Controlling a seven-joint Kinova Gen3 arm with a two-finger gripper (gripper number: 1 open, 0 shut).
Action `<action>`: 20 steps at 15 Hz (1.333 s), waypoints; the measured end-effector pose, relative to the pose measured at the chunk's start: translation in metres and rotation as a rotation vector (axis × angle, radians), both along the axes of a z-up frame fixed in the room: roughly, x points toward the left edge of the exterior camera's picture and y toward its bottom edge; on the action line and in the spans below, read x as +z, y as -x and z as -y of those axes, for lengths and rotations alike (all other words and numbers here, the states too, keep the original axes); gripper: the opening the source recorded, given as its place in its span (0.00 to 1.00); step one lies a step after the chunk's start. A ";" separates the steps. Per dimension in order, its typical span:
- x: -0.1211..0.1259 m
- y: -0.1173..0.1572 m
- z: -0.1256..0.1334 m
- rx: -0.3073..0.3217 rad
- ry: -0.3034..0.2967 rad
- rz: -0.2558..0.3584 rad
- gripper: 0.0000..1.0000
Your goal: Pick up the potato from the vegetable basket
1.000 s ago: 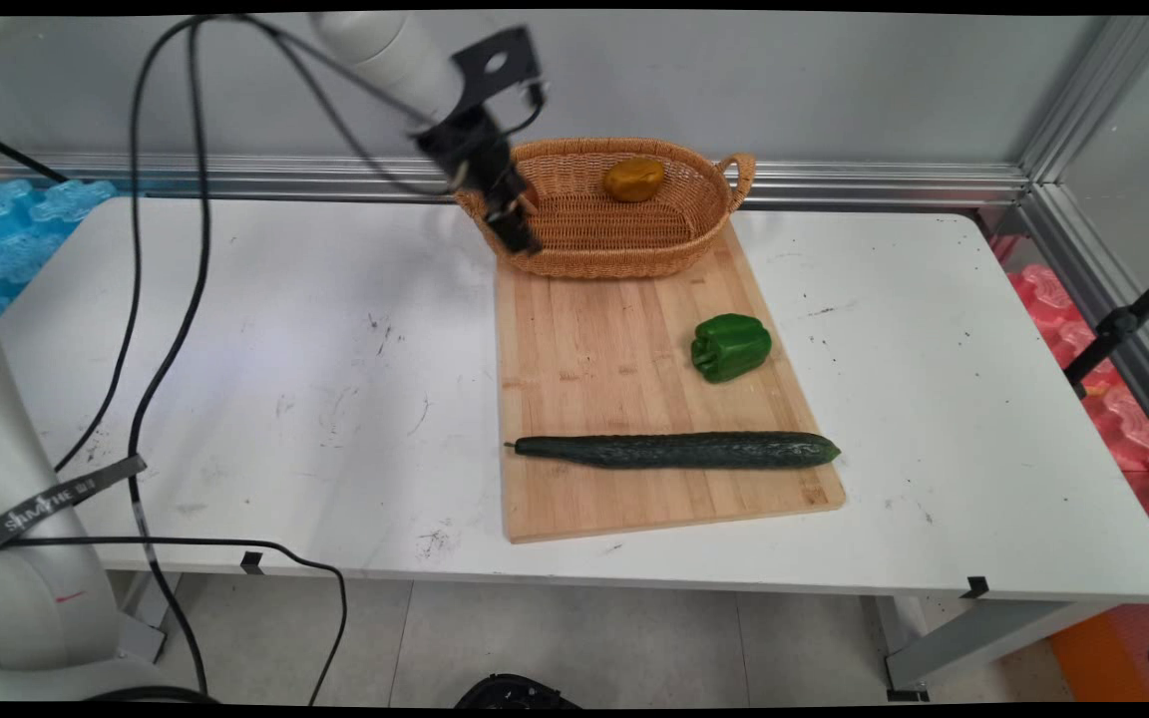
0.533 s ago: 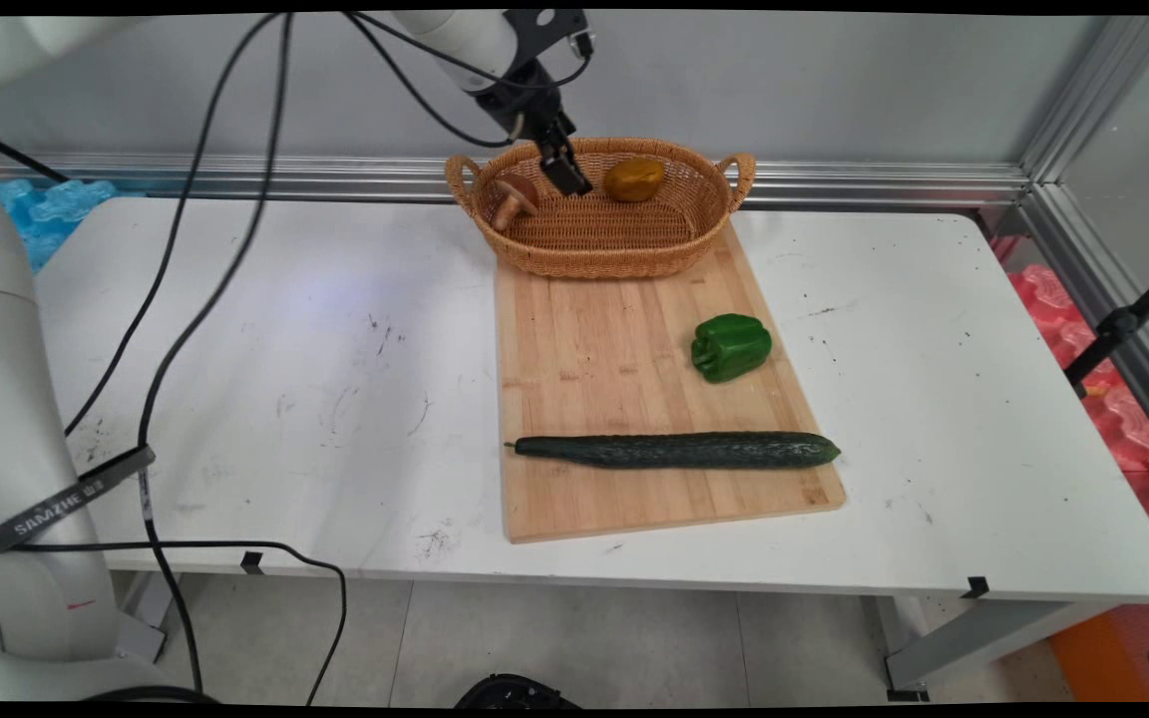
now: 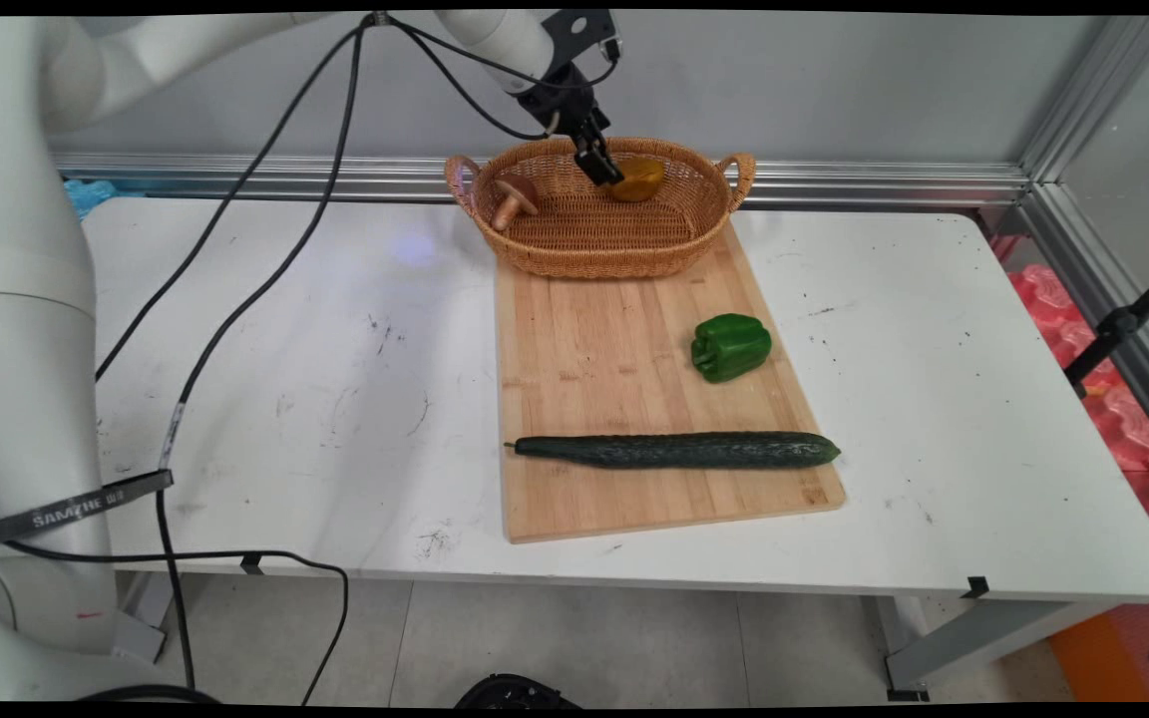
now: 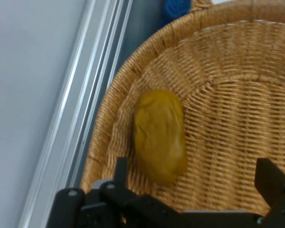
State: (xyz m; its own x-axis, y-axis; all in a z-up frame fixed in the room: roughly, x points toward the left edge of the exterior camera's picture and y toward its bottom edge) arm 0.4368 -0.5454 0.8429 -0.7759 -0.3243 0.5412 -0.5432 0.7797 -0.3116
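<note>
We find the gripper (image 3: 602, 166) poised over the basket (image 3: 624, 254) at the far end of the cutting board (image 3: 614, 369), its fingers (image 4: 270, 178) spread wide and empty. The potato (image 4: 160, 135) lies just beyond their tips against the basket's back wall; a mushroom (image 3: 514, 197) leans at the left end.

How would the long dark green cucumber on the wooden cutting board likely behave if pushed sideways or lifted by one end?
The long dark green cucumber looks round and straight, so it would probably roll across the flat wooden cutting board. It appears firm, likely stiff rather than floppy. Being long, it might tip if lifted by one end.
</note>
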 end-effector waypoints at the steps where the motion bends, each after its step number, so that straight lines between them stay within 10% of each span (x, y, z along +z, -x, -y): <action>1: -0.005 0.000 0.008 -0.003 0.004 -0.008 1.00; 17: -0.067 0.002 0.059 -0.022 0.027 -0.071 1.00; 18: -0.070 0.003 0.060 -0.026 0.027 -0.073 0.00; 20: -0.077 0.005 0.061 -0.032 0.025 -0.075 0.00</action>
